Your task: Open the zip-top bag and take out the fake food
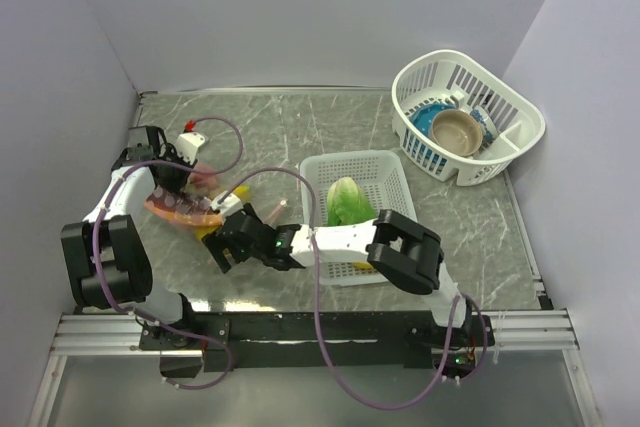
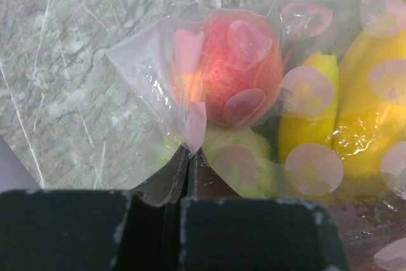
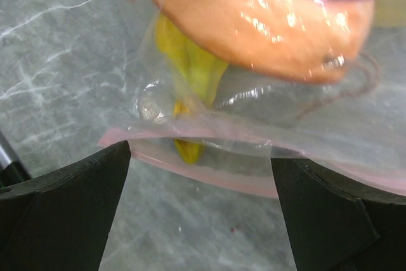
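Starting at the left claw (image 2: 189, 157): its fingers are pressed together on a fold of film at the edge of the clear floppy plastic zip-top bag (image 2: 143, 74), pinching it. Just beyond the pinch, inside the bag, I note the pink-red round plastic fruit (image 2: 225, 68), the yellow plastic banana shape (image 2: 371, 106) and a pale green piece (image 2: 238, 160).

The right claw (image 3: 198, 179) is spread wide and holds nothing. The bag's pinkish zip strip (image 3: 216, 171) lies directly ahead of it, between the two fingers. Its long axis runs across from one finger to the other, dipping slightly toward the right of that view. Past the strip, the orange and dark red plastic slice (image 3: 266, 17) shows through the film.

From above, the bag sits over the left part of the grey marbled surface (image 1: 300, 127), between the two claws. The right arm is the nearer to the zip. Judgement: the bag reads as already open, and the coming move turns on closing across that strip.

Green leafy plastic lettuce (image 1: 347, 202) lies in the white perforated tray (image 1: 360, 157).
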`<action>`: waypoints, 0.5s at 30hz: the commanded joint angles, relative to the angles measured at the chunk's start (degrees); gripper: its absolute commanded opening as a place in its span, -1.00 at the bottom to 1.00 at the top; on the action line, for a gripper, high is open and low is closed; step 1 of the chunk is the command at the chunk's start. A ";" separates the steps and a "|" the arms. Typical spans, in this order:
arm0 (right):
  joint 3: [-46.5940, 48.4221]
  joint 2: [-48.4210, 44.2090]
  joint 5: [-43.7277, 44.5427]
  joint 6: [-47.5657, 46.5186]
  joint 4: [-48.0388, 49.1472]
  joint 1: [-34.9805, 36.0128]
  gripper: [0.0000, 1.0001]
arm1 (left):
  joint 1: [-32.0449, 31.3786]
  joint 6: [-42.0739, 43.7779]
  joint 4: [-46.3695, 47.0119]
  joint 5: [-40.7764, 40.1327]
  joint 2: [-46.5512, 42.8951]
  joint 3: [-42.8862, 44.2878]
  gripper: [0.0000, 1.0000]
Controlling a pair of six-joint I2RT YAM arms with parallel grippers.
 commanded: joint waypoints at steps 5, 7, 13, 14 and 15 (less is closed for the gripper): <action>9.90 7.14 -1.64 0.40 -1.44 -0.53 1.00 | 0.04 0.33 -4.44 -0.38 0.64 -0.12 -0.98; 10.70 8.37 -1.29 0.22 -1.62 -0.62 1.00 | -0.04 0.51 -4.53 -0.38 0.47 -0.29 -0.98; 12.82 10.40 -1.82 0.22 -1.10 -1.15 0.84 | -0.04 1.03 -5.14 -0.64 0.12 -0.56 -0.99; 11.94 10.22 -1.73 0.31 -0.57 -1.24 0.77 | 0.04 1.03 -5.32 -0.56 0.03 -0.56 -0.98; 11.41 9.70 -1.82 0.57 -0.13 -1.32 0.59 | 0.05 1.03 -5.41 -0.55 0.03 -0.56 -0.99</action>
